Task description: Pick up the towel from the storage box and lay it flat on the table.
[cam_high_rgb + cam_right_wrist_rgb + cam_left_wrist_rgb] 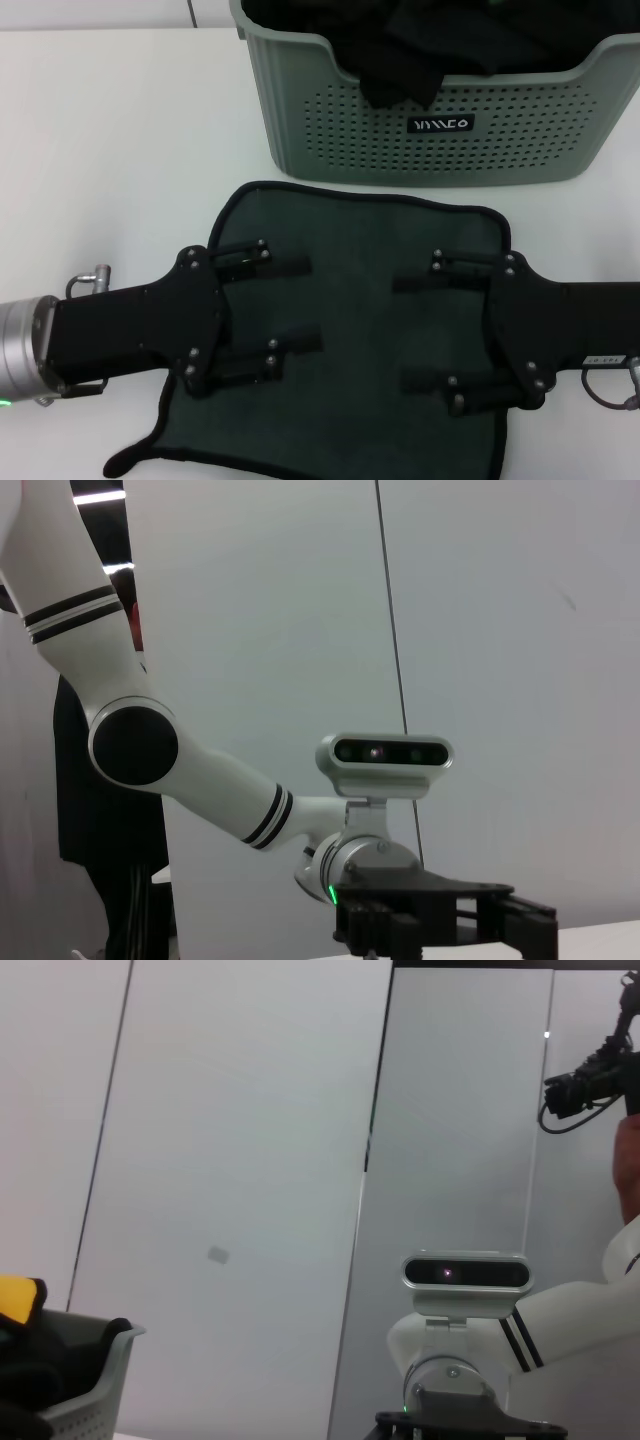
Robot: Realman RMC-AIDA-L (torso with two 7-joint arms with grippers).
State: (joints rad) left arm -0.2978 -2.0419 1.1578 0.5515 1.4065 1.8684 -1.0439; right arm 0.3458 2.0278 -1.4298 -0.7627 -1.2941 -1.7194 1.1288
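The towel [355,255] lies spread on the table [110,150] in front of the storage box [330,140], dark green face up, with its black trim showing all round. Its near left corner is a little crumpled. My left gripper [312,303] is open over the towel's left half, fingers pointing right. My right gripper [400,332] is open over the right half, fingers pointing left. Neither holds anything. I cannot tell whether the fingers touch the cloth.
The storage box stands at the back, full of mostly black cloths [420,45]. Its corner [95,1380] shows in the left wrist view, with something yellow [18,1298] above the rim. Bare white table lies to the left of the box.
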